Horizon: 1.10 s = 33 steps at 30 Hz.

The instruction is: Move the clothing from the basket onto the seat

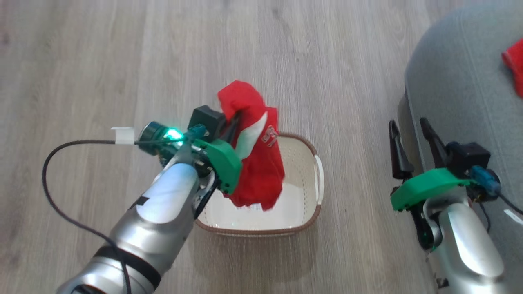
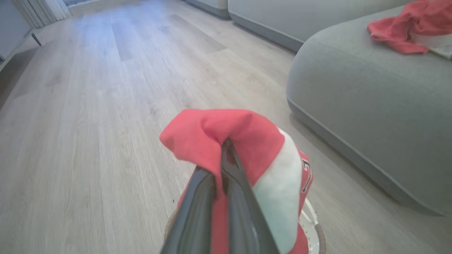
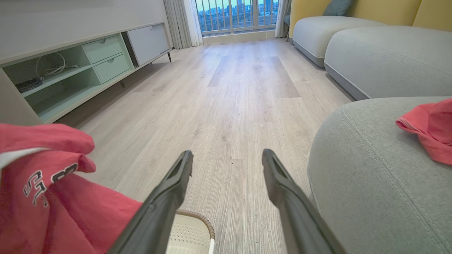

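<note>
Holding one red garment point(image 1: 261, 171) in left tool point(image 1: 233, 122), jaws closed tight on a bunched fold. It hangs over basket point(image 1: 316, 163), prob. held high so the hem won't snag the rim on the way across. Rest of basket looks bare. Right tool point(image 1: 407, 122) spread wide, empty, parked beside seat point(image 1: 457, 81), leaving the drop zone free. Other garment point(image 1: 515, 65) lies on seat. Writing: white outlined letters on held garment, creased, can't read.
</note>
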Tool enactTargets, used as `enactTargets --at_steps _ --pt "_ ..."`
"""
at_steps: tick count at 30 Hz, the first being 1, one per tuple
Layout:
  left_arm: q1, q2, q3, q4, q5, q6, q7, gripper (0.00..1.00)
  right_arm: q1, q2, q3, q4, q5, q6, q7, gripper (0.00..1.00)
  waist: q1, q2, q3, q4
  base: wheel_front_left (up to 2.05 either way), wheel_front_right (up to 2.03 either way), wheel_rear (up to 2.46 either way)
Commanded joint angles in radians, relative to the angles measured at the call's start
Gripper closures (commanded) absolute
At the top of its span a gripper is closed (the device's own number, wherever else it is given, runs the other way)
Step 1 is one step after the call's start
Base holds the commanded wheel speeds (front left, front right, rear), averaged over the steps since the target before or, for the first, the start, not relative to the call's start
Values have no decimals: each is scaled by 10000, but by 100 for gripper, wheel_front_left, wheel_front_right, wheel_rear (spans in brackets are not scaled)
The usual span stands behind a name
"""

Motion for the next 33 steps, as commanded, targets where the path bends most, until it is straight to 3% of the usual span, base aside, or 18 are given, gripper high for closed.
enactTargets --at_steps 1,12,25,33 --pt "-317 177 173 -522 -121 90 -125 100 -19 118 222 -244 -14 -4 -93 0 2 -1 -295 118 0 0 0" --pt "-1290 176 -326 -2316 -423 324 -125 100 357 118 295 -80 61 -4 -93 0 2 -1 -815 174 0 0 0" --pt "-1932 176 -492 -2932 -597 471 7 100 443 118 569 -36 143 -4 -93 0 2 -1 -919 163 0 0 0" --pt "-1890 176 -697 -3122 -694 549 28 100 -168 13 2527 -1308 778 -4 -93 0 2 -1 -878 228 0 0 0"
